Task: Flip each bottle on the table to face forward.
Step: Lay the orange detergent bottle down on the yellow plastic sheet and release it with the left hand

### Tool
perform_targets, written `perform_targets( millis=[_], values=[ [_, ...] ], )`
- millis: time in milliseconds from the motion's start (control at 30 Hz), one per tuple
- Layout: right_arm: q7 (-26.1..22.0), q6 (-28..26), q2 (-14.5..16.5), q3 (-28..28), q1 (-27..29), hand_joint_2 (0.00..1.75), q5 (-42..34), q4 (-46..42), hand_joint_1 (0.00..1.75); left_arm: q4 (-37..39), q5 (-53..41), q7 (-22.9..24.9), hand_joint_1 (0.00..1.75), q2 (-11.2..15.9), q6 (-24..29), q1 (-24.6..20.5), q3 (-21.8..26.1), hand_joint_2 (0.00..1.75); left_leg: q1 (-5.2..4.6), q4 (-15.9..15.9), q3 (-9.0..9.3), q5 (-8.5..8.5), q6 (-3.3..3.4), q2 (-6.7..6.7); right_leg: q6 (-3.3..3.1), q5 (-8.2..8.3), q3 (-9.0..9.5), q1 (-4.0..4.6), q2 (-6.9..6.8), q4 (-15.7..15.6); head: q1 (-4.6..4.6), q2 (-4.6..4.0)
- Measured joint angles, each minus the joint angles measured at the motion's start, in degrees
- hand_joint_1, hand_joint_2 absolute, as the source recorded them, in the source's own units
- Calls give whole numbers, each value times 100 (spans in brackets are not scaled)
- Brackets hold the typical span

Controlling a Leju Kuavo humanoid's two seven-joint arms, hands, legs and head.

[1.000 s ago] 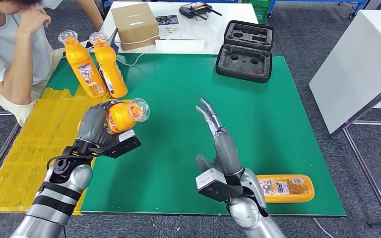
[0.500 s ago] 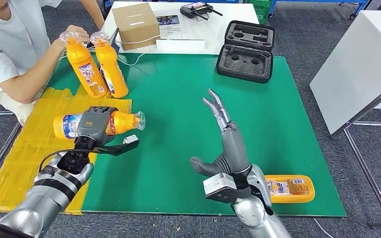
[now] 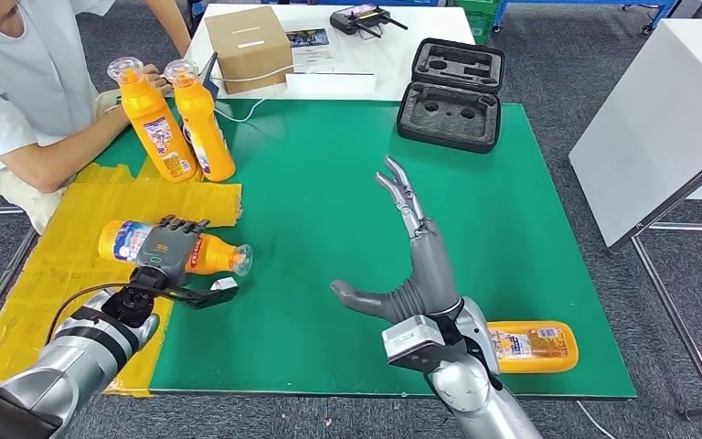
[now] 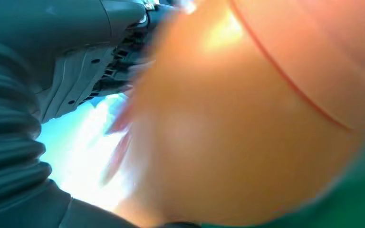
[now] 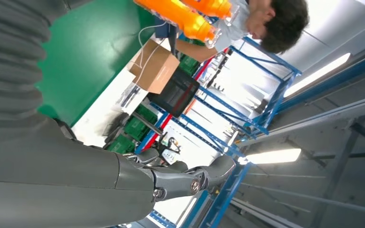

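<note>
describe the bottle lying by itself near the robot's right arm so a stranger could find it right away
Start at the green mat covering the table and go to its near right corner, beside the robot's right hand. There an orange bottle lies flat on its side with its printed label up. Unlike the two upright bottles at the far left and the one the left hand holds, nothing touches it.

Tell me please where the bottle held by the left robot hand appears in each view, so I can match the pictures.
Head view: the held bottle lies sideways at lower left, under the left robot hand, cap toward the green mat.
Left wrist view: the blurred orange mass.
Right wrist view: I do not see it.
Shared landmark: the green mat.
</note>
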Motion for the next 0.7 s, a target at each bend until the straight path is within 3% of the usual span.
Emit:
perform_targets(
  millis=[300, 600, 700],
  values=[
    [134, 5, -3, 56, -29, 175, 74, 18, 0, 172, 339, -472, 0, -179, -426, -106, 437, 175, 0, 0, 9, 1, 0, -4, 0, 0, 13, 0, -1, 0, -1, 0],
    [284, 16, -4, 57, -28, 175, 227, 89, 0, 156, 529, -621, 0, -318, -16, -7, 935, 175, 0, 0, 9, 0, 0, -4, 0, 0, 11, -1, -1, 0, 0, 0],
    [427, 76, -33, 57, -15, 175, 543, 107, 0, -47, 893, -981, 0, -358, 405, 174, 1152, 175, -1, 1, 9, 0, 0, -3, 0, 0, 8, -1, -1, -1, -1, 0]
  ],
)
